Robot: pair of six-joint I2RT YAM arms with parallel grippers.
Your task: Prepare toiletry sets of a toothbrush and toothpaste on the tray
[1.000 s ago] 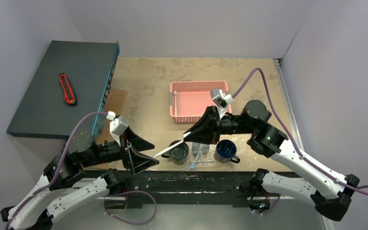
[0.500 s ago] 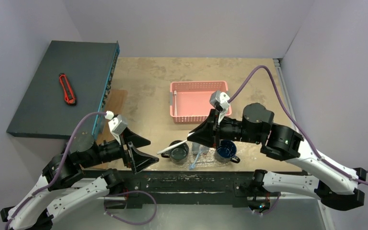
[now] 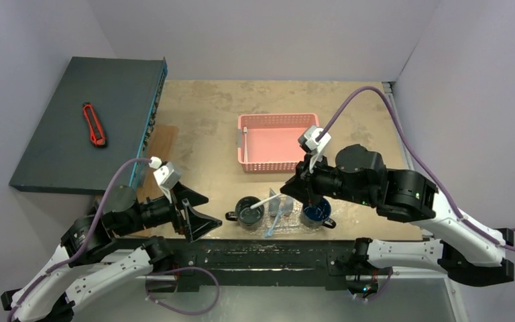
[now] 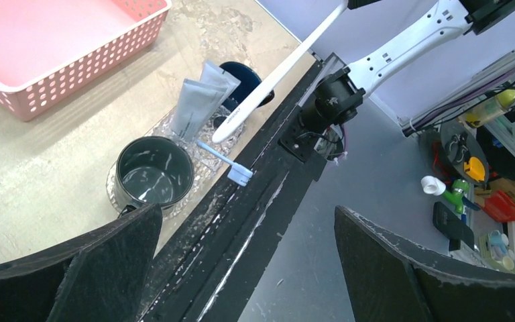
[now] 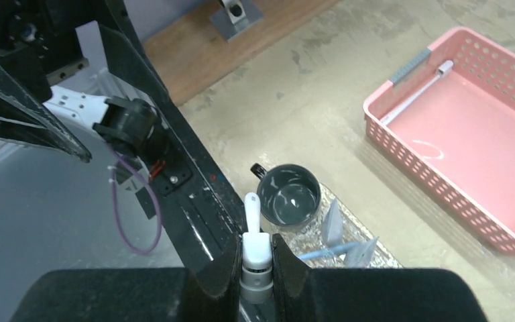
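Toothbrush, slim white plastic, pinched in right gripper, tip now drawn in over glossy round green mug, left gripper gaping, empty

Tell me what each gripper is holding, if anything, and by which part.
The right gripper is shut on a white toothbrush, gripping it near one end so the rest sticks out ahead. The left gripper is open and holds nothing.

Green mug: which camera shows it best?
Left wrist: the green mug is large, only its handle mostly hidden, its inside visible. Top view shows it small, the white toothbrush tip overlapping it. Right wrist shows it whole but smaller.
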